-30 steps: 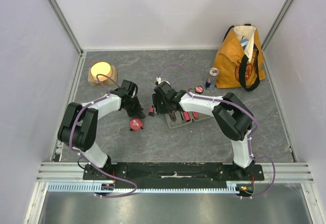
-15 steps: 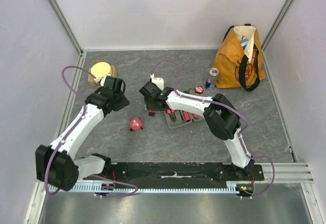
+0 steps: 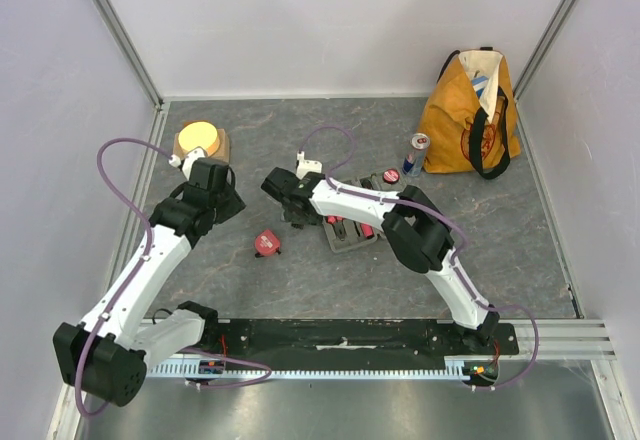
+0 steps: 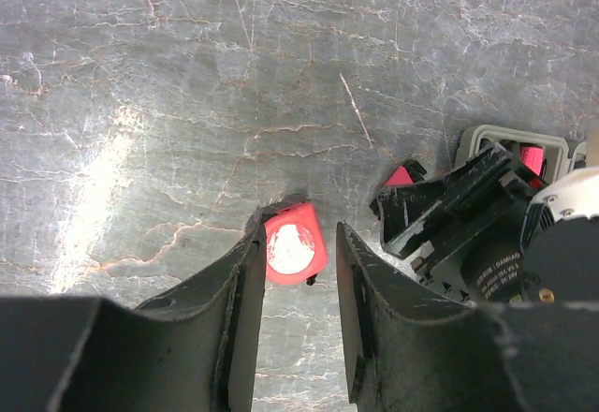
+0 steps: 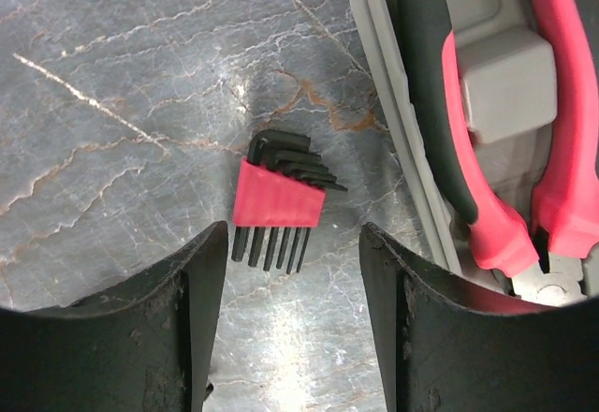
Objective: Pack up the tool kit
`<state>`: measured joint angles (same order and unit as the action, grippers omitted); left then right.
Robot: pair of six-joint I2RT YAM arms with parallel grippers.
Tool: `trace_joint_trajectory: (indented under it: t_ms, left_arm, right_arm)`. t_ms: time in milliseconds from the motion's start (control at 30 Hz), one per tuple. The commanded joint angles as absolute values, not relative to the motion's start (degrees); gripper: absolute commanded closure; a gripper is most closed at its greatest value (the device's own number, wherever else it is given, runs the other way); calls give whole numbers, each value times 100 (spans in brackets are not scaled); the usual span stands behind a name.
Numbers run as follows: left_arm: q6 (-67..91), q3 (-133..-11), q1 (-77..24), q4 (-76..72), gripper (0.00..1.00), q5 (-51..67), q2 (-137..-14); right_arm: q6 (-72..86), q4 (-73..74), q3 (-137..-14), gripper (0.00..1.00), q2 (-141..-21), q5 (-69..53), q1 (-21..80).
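Observation:
The tool kit's grey case [image 3: 352, 232] lies open mid-table, with red-and-black pliers [image 5: 487, 150] seated in it. A round red tape measure [image 3: 265, 244] lies loose on the table to the case's left. In the left wrist view the tape measure [image 4: 293, 251] shows below and between my fingertips. My left gripper [image 3: 226, 203] [image 4: 299, 234] hangs open above it, holding nothing. A red holder of black hex keys [image 5: 278, 201] lies on the table just left of the case's rim. My right gripper [image 3: 279, 188] [image 5: 292, 239] is open over the keys, empty.
An orange tote bag [image 3: 470, 110] stands at the back right with a drink can [image 3: 417, 154] and a small red round item [image 3: 390, 175] beside it. A wooden block with a yellow disc [image 3: 200, 143] sits at the back left. White walls close in the table.
My left arm drew back to the left, away from the tape measure, and its jaws opened. My right gripper stayed above the hex keys and opened wider.

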<state>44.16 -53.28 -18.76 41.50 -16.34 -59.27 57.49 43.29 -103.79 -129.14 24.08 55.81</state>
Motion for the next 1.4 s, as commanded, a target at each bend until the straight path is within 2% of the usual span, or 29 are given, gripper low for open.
trace_joint_trajectory:
  t_ms: [0,233,400,467,633,767,833,1200,1367]
  left_arm:
    - [4237,-5177,-1890,3973,58,-1828,-5661]
    - [4201,-5107,-1890,3946,57,-1793,-5511]
    - [4149,-5045,-1881,3920,57,-1802,-5414]
    - [4148,-5019,-1890,3911,56,-1811,-5379]
    - [4140,-4975,-1881,3894,56,-1793,-5344]
    - [4122,-4966,-1890,3885,56,-1758,-5344]
    - [4087,-4957,-1890,3841,56,-1679,-5361]
    - [3946,-4939,-1881,3665,56,-871,-5563]
    - [3990,-4992,-1881,3577,56,-624,-5704]
  right_arm:
    - [6292,4886,-10845,35,-13315,2531,5581]
    - [6416,5211,-11205,37,-13719,2540,5581]
    - [6442,5388,-11364,43,-13913,2593,5581]
    - [6425,5449,-11434,49,-13974,2628,5581]
    - [6319,5493,-11522,55,-14062,2689,5581]
    - [6127,5467,-11549,73,-14045,2698,5572]
    - [5899,5345,-11540,76,-13949,2716,5572]
    - [4694,3824,-10363,77,-12341,2584,5414]
    - [4298,3323,-9748,74,-11664,2198,5291]
